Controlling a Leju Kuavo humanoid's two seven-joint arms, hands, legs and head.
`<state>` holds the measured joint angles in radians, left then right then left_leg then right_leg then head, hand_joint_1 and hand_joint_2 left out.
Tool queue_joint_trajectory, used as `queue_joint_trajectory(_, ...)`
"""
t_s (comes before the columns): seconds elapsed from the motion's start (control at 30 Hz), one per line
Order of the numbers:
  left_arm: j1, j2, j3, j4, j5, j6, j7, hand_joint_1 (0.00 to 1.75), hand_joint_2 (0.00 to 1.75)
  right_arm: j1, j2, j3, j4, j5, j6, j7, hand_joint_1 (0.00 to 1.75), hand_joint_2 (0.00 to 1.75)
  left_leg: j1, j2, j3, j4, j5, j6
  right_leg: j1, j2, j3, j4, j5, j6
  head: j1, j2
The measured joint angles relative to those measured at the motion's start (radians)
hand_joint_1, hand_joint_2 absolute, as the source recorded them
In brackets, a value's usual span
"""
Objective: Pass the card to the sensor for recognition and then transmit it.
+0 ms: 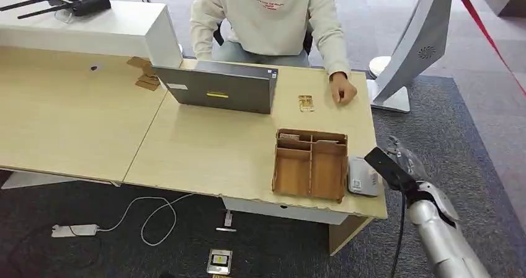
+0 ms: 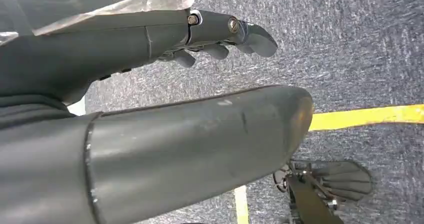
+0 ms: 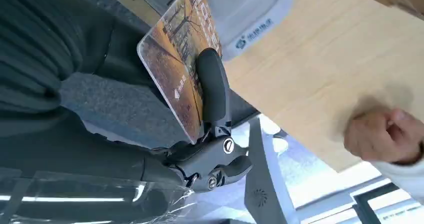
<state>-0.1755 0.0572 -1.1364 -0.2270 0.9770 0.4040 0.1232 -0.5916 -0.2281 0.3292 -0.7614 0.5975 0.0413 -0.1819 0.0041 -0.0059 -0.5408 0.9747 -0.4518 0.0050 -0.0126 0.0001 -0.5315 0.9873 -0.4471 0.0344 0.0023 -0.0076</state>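
From the head view, the right hand holds the card just beside the white sensor, which sits beside the wooden organizer near a person's hand. In the left wrist view, the left hand hangs over carpet, fingers loosely apart, holding nothing. In the right wrist view, a finger presses the orange card, tilted near the sensor.

The right hand pinches an orange card in its fingers just beside the grey-white sensor.
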Motion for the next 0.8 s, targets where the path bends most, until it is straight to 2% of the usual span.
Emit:
queue_joint_trajectory(0.23,0.0,0.0,0.0,0.0,-0.017,0.0,-0.016,0.0,0.0,-0.054,0.004,-0.035,-0.025,-0.151,-0.025,-0.044,1.75,1.75,0.0,0.0,0.0,0.0,0.0,0.0,0.0,0.0,0.0,0.0,0.0,0.0,0.0,0.0)
queue_joint_trajectory(0.5,0.0,0.001,0.0,0.0,-0.033,0.0,-0.02,0.0,0.0,-0.102,0.011,-0.066,-0.045,-0.208,-0.023,-0.052,1.75,1.75,0.0,0.0,0.0,0.0,0.0,0.0,0.0,0.0,0.0,0.0,0.0,0.0,0.0,0.0)
queue_joint_trajectory(0.67,-0.002,0.002,-0.005,0.0,-0.076,0.0,-0.022,0.0,0.0,-0.173,0.021,-0.061,-0.04,-0.124,-0.057,-0.036,1.75,1.75,0.0,0.0,0.0,0.0,0.0,0.0,0.0,0.0,0.0,0.0,0.0,0.0,0.0,0.0)
queue_joint_trajectory(0.8,-0.03,0.001,-0.024,0.0,-0.131,-0.002,0.012,0.0,0.0,-0.227,0.062,-0.028,-0.006,0.028,-0.144,-0.052,1.75,1.75,0.0,0.0,-0.001,0.0,0.001,-0.001,0.0,0.0,0.0,0.001,0.0,0.0,0.0,0.0)
